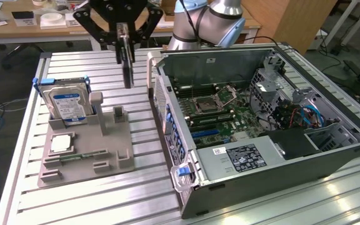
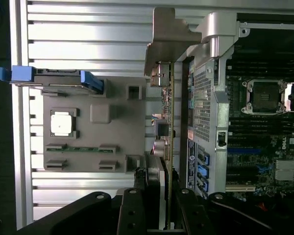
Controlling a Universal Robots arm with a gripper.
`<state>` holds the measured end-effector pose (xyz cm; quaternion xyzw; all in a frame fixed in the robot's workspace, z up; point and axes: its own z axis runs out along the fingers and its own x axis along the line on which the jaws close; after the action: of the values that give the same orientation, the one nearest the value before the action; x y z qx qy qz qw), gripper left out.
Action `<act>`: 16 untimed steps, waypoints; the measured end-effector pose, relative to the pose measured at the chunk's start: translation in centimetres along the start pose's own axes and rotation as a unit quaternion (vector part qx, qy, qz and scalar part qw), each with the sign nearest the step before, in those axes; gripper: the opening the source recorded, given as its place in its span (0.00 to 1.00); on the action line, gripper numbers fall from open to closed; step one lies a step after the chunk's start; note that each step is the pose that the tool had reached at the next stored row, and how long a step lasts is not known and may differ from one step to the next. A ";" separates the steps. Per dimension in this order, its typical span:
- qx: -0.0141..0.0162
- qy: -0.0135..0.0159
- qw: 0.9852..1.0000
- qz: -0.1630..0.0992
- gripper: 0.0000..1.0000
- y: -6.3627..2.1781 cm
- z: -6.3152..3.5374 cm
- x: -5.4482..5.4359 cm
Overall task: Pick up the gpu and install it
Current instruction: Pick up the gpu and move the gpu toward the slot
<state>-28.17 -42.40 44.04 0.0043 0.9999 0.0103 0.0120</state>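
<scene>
**Nearest:** computer case, laid on its side and open, set on the slotted metal table. The power supply is seen at the near end and the motherboard beyond it.

**Toward the exterior view's left of the case:** grey fixture, on which a processor chip is laid flat and a green memory stick is stood on its long edge. A hard drive is stood upright at its far end.

**Farther:** the gpu, held edge-on and hung vertically above the table, over the gap between fixture and case and touching neither. Its silver bracket is seen in the wrist view.

**Gripper:** the jaws are closed on the gpu's upper edge.

**Farthest:** the arm, stood behind the case.
</scene>
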 end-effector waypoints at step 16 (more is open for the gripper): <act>0.000 0.000 1.000 0.000 0.28 0.02 0.17 -5.4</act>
<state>-22.75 -42.42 44.00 0.0043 0.9999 0.0104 0.0120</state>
